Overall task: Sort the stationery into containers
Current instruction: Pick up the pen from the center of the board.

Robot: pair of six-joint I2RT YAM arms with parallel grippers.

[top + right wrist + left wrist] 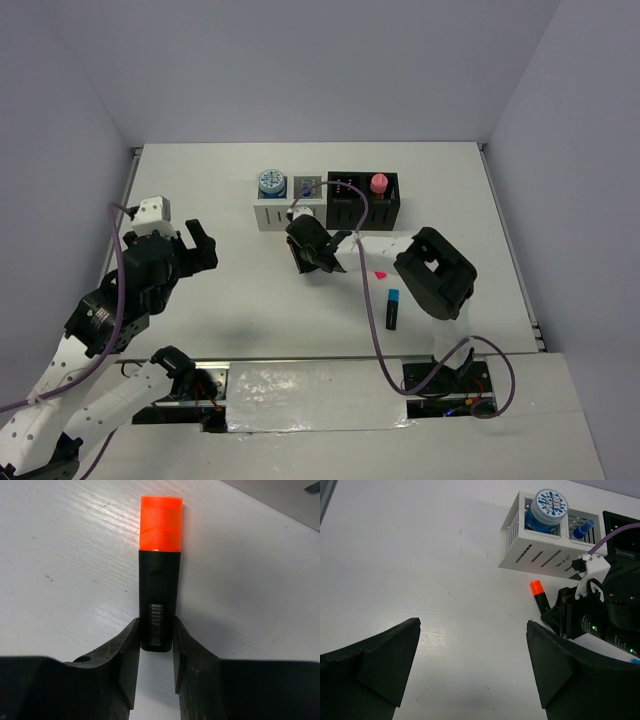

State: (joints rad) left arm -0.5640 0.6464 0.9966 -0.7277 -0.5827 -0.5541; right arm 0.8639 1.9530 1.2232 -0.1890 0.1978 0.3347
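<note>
Spread wide and empty, the left claw hangs over bare white ribbed table, with open room between it and the grey wall at the table's left edge. To its right stands a white slotted plastic organiser. A blue jar with a round blue-white patterned lid fills its left compartment and a clear blue-capped tube leans in its right. Just in front of it, the right claw pinches the butt of a black highlighter with a glossy orange cap. A black slotted organiser touches the white one's right side and holds a pink capped cylinder. Nearer the bases, a black highlighter with a blue cap lies flat beside the right arm's bulky link.
</note>
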